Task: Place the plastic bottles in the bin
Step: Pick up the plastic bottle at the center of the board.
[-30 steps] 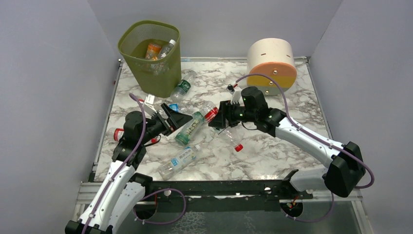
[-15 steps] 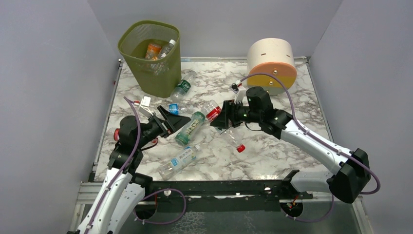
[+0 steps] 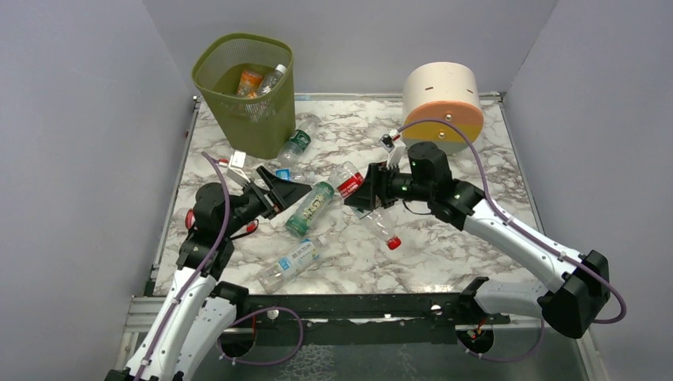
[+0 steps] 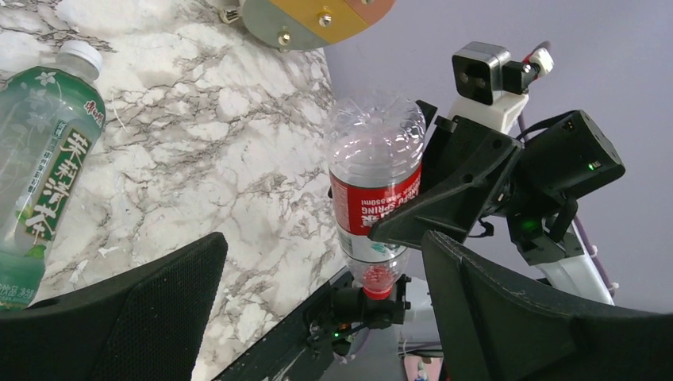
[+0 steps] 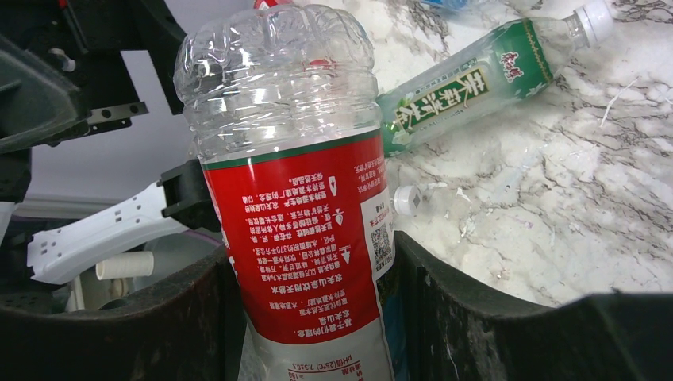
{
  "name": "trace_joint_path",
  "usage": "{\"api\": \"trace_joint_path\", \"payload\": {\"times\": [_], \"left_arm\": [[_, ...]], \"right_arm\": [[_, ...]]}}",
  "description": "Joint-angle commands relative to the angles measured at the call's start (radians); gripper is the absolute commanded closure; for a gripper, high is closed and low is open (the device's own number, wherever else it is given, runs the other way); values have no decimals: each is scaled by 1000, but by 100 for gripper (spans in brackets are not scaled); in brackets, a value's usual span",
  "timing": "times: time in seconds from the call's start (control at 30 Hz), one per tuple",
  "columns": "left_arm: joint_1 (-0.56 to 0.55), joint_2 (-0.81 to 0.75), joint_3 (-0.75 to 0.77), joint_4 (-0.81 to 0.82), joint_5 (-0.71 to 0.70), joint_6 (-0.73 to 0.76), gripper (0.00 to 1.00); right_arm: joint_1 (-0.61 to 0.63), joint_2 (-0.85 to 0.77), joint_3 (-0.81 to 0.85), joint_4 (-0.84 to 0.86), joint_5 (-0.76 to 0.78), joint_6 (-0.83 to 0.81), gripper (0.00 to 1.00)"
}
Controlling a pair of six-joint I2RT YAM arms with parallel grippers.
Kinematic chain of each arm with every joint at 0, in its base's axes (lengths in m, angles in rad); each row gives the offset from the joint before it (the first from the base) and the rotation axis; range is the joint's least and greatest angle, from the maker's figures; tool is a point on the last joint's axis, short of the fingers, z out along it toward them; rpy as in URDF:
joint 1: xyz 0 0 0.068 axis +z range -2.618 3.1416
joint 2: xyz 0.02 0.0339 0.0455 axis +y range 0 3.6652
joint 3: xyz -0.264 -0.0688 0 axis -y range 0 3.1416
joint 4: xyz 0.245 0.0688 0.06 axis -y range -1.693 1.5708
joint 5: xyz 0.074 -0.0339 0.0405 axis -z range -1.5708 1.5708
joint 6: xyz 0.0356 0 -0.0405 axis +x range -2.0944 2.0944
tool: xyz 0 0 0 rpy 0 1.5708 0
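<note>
One red-labelled bottle [image 3: 347,185] is clamped across its middle in the right gripper [image 3: 367,194], apparently lifted off the centre of the counter, cap tilted toward the near edge. The bin [image 3: 262,127] stands at the far left corner with an orange bottle [image 3: 249,81] inside. The left gripper [image 3: 290,184] gapes empty left of the counter's centre, just beside a green-labelled bottle [image 3: 311,208]. Carrying should go high enough to clear the rim, pass behind the left gripper, and let go only once the bottle hangs over the bin's mouth.
</note>
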Motion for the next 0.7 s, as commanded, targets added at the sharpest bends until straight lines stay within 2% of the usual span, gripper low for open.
{"api": "trace_joint_path", "payload": {"times": [0.0, 0.27, 0.47, 0.67], "left_arm": [[-6, 39, 41, 58, 10, -8, 1], [-6, 133, 37, 180, -10, -36, 1], [-7, 217, 37, 312, -31, -61, 1], [-14, 299, 56, 396, -46, -88, 1]], "right_arm": [[6, -12, -27, 51, -47, 27, 51], [9, 88, -13, 204, -122, 84, 51], [12, 178, 78, 212, -164, 64, 51], [14, 220, 98, 260, -186, 73, 51]]}}
